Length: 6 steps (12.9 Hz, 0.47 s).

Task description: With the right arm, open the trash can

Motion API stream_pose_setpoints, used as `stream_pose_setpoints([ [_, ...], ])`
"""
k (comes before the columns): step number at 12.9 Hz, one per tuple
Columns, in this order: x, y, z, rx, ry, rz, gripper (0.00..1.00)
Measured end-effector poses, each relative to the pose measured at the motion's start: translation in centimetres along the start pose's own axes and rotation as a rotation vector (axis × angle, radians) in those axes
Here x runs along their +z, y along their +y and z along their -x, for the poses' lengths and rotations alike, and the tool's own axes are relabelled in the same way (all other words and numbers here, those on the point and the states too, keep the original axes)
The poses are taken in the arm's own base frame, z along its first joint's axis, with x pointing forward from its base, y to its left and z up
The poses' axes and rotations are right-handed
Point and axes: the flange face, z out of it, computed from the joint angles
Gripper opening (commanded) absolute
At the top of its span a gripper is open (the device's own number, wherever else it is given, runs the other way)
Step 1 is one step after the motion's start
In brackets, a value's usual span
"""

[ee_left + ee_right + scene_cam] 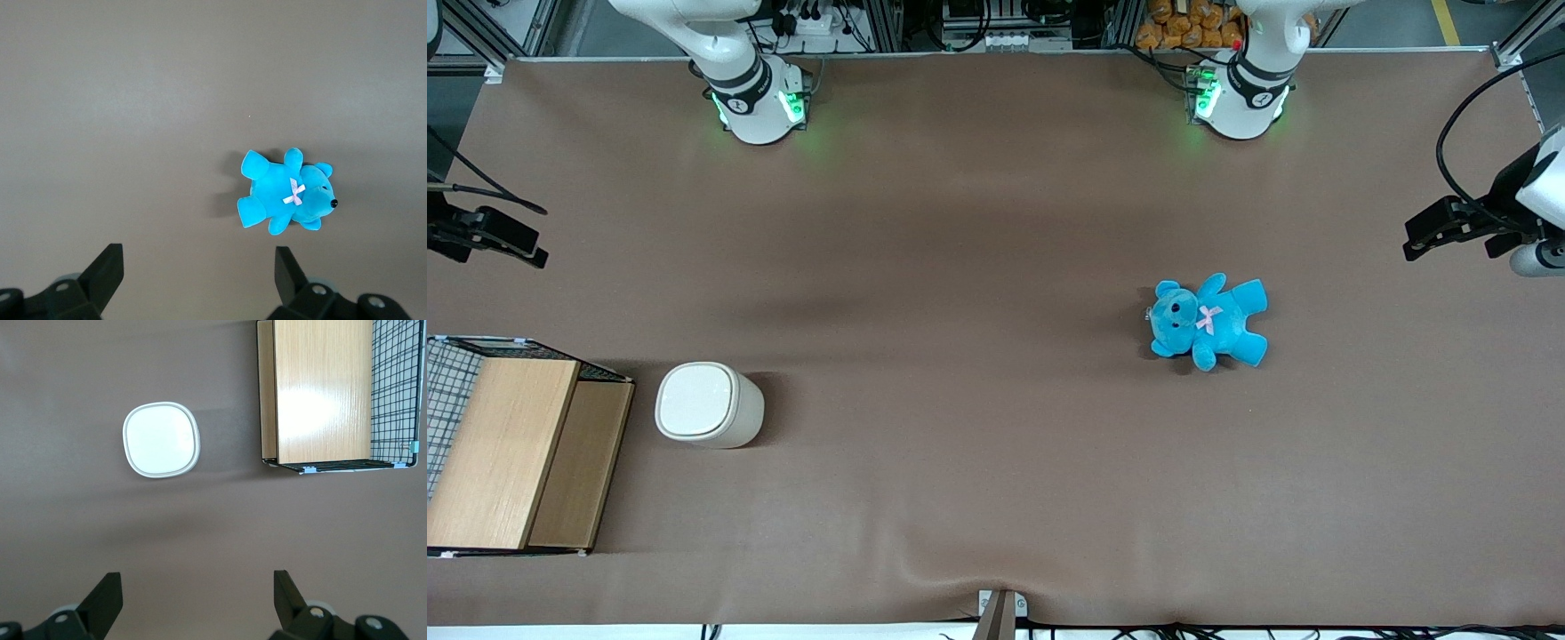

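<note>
The trash can (707, 404) is a small cream bin with a whiter flat lid. It stands upright on the brown table, and its lid lies flat and closed. In the right wrist view the trash can (161, 440) shows from straight above. My right gripper (197, 587) is open and empty, its two black fingers (107, 600) wide apart. It hangs high above the table, apart from the bin. In the front view the gripper (516, 244) shows at the working arm's end of the table, farther from the camera than the bin.
A wooden box (507, 444) with a wire-mesh part stands beside the trash can at the working arm's end and also shows in the right wrist view (320, 390). A blue teddy (1208, 320) lies on the table toward the parked arm's end.
</note>
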Motion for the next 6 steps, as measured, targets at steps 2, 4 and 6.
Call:
stream_pose_setpoints([
  [2, -0.01, 0.01, 0.00, 0.000, 0.000, 0.002, 1.00],
  [4, -0.02, 0.04, 0.00, -0.001, 0.000, 0.004, 1.00],
  [6, 0.15, 0.08, -0.08, 0.000, -0.003, 0.005, 1.00],
])
